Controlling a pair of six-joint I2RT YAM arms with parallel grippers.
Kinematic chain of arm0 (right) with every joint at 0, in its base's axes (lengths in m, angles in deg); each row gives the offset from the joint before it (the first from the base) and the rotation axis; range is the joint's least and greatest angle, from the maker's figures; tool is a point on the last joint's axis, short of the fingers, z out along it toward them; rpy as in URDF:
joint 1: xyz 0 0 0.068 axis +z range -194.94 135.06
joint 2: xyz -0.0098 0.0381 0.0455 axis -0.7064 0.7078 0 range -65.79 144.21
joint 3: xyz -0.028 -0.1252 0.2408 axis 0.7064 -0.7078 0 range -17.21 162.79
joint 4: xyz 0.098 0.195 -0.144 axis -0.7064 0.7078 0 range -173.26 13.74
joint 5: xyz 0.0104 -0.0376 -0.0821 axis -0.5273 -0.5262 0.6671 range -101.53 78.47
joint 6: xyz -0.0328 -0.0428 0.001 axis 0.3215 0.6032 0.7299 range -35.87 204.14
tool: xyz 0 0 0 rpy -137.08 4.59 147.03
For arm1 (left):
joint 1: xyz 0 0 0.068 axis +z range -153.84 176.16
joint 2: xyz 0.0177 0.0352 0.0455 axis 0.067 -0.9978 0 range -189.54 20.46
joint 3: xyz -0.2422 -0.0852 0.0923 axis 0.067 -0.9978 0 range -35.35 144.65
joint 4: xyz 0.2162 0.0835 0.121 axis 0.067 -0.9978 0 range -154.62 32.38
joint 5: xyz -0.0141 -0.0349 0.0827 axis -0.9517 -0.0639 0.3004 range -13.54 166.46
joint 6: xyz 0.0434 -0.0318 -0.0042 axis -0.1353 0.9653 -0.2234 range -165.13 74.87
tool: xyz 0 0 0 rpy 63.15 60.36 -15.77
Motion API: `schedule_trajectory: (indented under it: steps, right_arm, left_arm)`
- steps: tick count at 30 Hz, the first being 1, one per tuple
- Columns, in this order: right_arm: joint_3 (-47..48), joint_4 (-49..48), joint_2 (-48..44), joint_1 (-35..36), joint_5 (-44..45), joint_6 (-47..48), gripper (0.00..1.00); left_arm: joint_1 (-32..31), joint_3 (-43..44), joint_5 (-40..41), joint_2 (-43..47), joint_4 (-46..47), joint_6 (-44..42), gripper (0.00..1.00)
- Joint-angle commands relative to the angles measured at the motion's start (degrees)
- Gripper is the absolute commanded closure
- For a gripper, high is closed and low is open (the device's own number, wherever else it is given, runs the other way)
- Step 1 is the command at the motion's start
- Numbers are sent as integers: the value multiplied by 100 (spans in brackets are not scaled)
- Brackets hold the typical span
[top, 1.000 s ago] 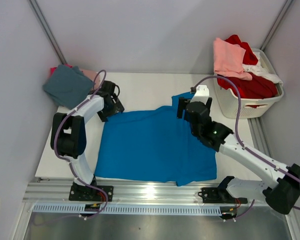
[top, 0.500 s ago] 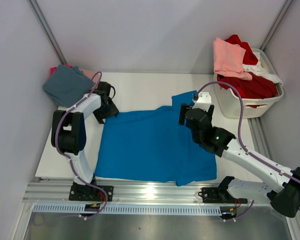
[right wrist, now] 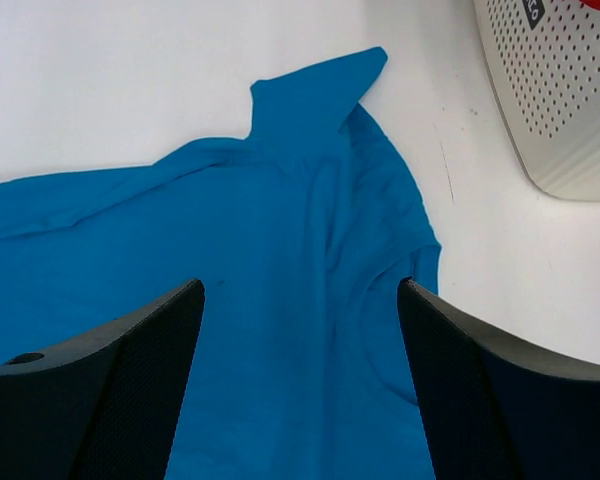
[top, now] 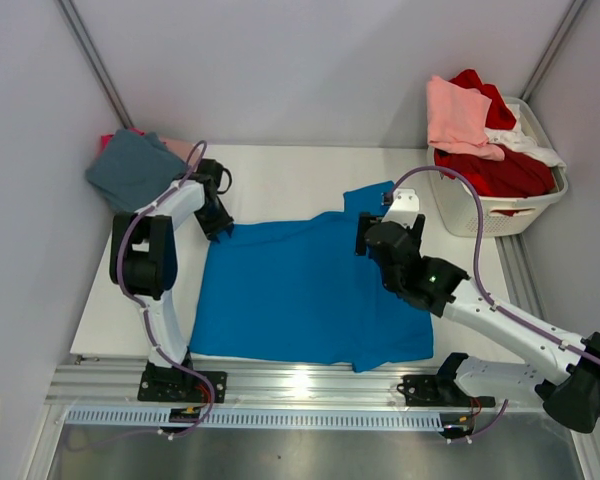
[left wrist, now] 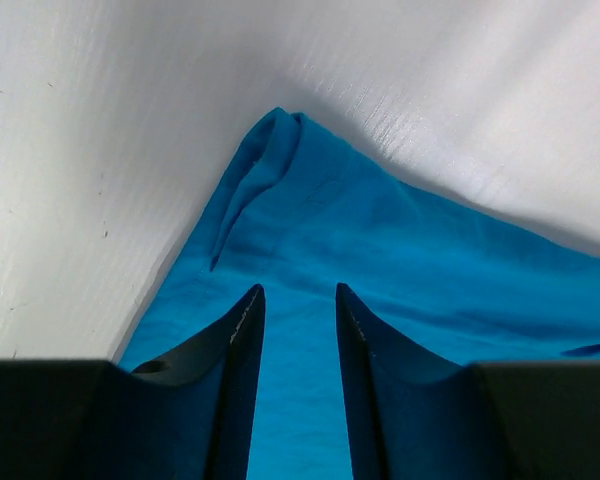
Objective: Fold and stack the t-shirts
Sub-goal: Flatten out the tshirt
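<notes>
White table (top: 290,185), blue t-shirt (top: 300,295) spread flat: likely light and limp, pinch far corners; left gripper (left wrist: 298,292) slightly apart, right gripper (right wrist: 300,288) wide, both empty.

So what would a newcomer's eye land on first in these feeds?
The bright blue t-shirt spread mid-table, with the left gripper and right gripper open over its far corners. Next, the white basket at far right, heaped with a pink tee over red ones, and the teal shirt at far left.

Blue tee (top: 300,290): soft matt cloth. Tabletop (left wrist: 80,150): wht, faint sheen. Basket (right wrist: 560,100): wht perforated plastic, smooth.
</notes>
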Motion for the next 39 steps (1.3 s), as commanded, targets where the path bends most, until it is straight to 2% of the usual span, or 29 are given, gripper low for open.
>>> schedule_trajectory:
  steps: [1, 5, 9, 12, 15, 17, 22, 26, 30, 39]
  right_arm:
    - [237, -22, -80, 59, 215, -129, 19]
    - [254, -13, -115, 76, 206, -94, 19]
    - [254, -5, -141, 85, 127, -94, 19]
    - [272, -5, -141, 85, 48, -68, 19]
    - [307, -48, -124, 85, -5, -15, 19]
    - [333, -57, -115, 94, -49, 20, 19]
    - [456, -49, -106, 102, -128, 108, 20]
    - [518, -14, -62, 111, -154, 108, 20]
    - [509, 4, -45, 129, -190, 38, 21]
    - [544, 83, -18, 217, -155, -41, 21]
  left_arm:
    - [72, 284, 3, -54, -256, -146, 60]
    - [116, 136, 320, 86, -248, -164, 42]
    - [213, -216, -57, 279, 60, -216, 38]
    - [397, -820, -504, 630, 490, -225, 38]
    - [852, -1507, -1330, 1008, 1166, -68, 36]
    - [1125, -1657, -1814, 983, 1352, 38, 37]
    - [1224, -1491, -2122, 588, 1361, -76, 44]
    - [1224, -1544, -2290, 658, 1563, -41, 50]
    - [1224, -1745, -2535, 965, 2002, -41, 51]
    - [1294, -1711, -2334, 850, 1740, 12, 59]
